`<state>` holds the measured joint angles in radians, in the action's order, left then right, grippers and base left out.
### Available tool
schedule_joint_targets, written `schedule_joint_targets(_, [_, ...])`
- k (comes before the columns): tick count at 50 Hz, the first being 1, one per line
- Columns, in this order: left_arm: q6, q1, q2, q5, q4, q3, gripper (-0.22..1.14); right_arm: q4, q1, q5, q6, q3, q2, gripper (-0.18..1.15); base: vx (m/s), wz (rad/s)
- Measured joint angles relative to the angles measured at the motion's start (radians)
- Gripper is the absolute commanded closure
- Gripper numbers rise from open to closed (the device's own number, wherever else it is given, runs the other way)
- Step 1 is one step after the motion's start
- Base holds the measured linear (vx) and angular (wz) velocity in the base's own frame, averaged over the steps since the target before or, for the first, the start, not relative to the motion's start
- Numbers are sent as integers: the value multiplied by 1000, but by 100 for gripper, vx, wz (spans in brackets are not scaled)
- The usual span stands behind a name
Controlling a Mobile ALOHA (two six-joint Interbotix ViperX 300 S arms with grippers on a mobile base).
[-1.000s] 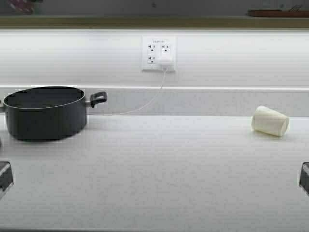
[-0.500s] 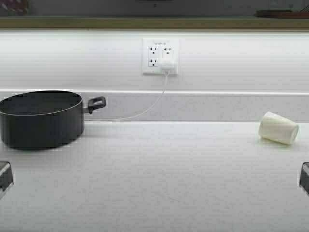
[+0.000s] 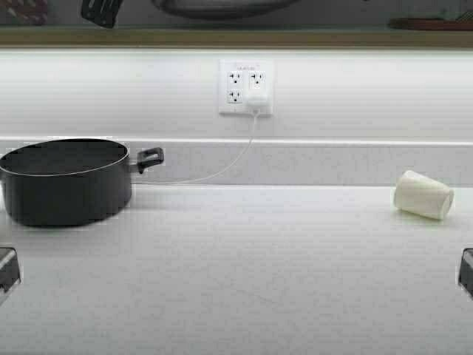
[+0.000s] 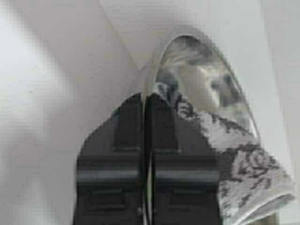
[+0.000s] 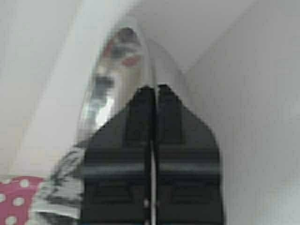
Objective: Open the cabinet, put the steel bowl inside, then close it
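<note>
I have the steel bowl [image 3: 222,7] between both my grippers, raised to the very top centre of the high view, where only its curved underside shows against the dark band above the lit wall. My left gripper [image 4: 146,101] has its fingers pressed together on the bowl's rim, one inside and one outside; my right gripper [image 5: 153,93] pinches the rim the same way on the opposite side.

The bowl looks stiff and light, but its polished steel is slick (my guess is that it could slide through the pads if either grip slackens). The thin rolled rim is the only real purchase, so holding it at two opposite points seems right, keeping it level so it does not swing.

A patterned cloth [image 4: 234,154] lies in the bowl near my left fingers, and a red dotted fabric [image 5: 14,197] shows at the lower left of the right wrist view.

Below, the pale counter [image 3: 244,266] carries a black pot [image 3: 66,181] at the left and a white paper cup [image 3: 423,195] on its side at the right. A wall socket [image 3: 246,87] with a plugged-in cable sits at upper centre.
</note>
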<state>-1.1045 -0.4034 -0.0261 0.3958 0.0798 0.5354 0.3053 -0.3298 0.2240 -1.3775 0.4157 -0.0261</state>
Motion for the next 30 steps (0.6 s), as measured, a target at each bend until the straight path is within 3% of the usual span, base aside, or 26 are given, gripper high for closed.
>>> schedule_joint_targets(5, [0, 3, 6, 20, 5, -20, 78, 2, 6, 2, 0, -8, 34, 69, -9, 2])
schedule_joint_targets(12, [2, 3, 17, 138, 6, -21, 31, 6, 8, 20, 0, -8, 57, 13, -7, 2])
schedule_joint_targets(15, [6, 3, 15, 178, 6, -20, 10, 8, 6, 43, -2, -6, 57, -5, -3, 1])
schedule_joint_targets(20, [12, 2, 15, 198, 6, -15, -10, 5, 5, 63, -2, 6, 49, -7, 0, 0])
schedule_joint_targets(30, [15, -2, 8, 206, 25, 21, -9, 5, 9, 81, 6, 43, -5, -7, 1, 0])
